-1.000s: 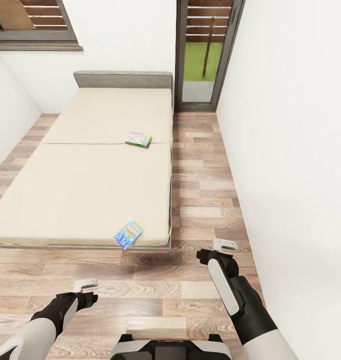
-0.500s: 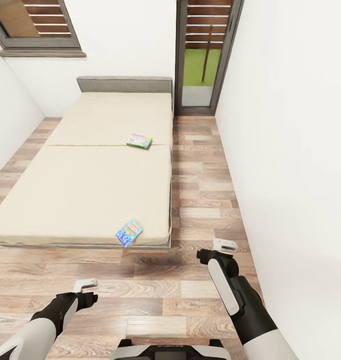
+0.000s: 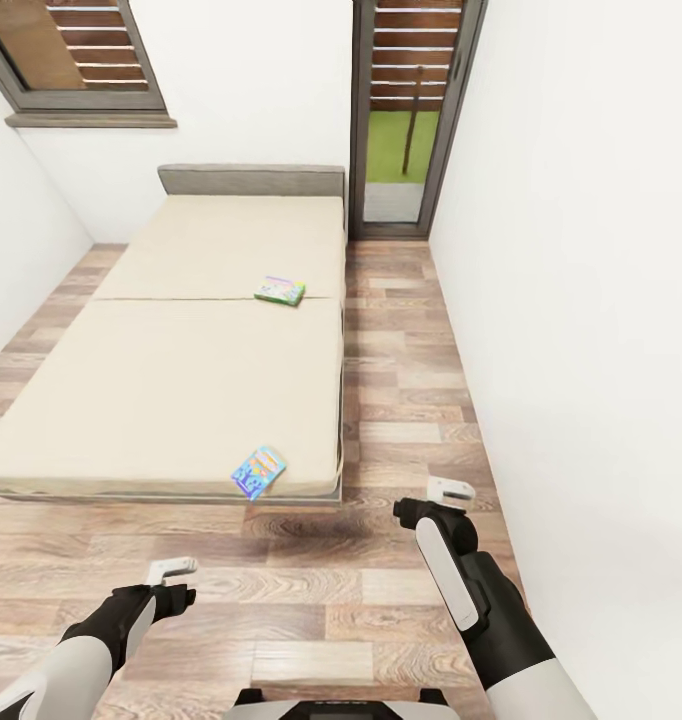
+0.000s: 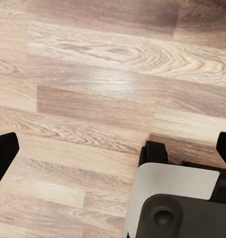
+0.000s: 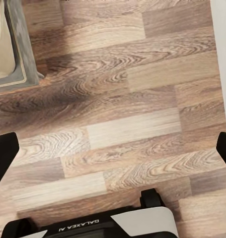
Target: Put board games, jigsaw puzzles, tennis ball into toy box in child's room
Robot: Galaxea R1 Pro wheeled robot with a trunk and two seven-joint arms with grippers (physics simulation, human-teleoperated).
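Two board games lie on the beige bed (image 3: 181,370). A green-edged box (image 3: 280,291) rests mid-mattress by the right side, and a blue-yellow box (image 3: 258,471) sits at the near edge. My left gripper (image 3: 171,570) hangs over the wood floor, short of the bed, and in the left wrist view it (image 4: 113,153) is open and empty. My right gripper (image 3: 448,492) hovers over the floor just right of the bed's near corner. The right wrist view shows it (image 5: 113,151) open and empty too. The table, toy box, jigsaw puzzles and tennis ball are out of view.
A white wall (image 3: 581,300) runs close along the right, leaving a strip of plank floor (image 3: 401,380) beside the bed. A grey-framed glass door (image 3: 406,120) stands at the far end and a window (image 3: 76,60) at the far left. The bed's corner (image 5: 18,54) shows in the right wrist view.
The whole head view has shifted a little, with the bed sitting slightly lower and the robot's base sliding out at the bottom. Both arms and both boxes hold their places.
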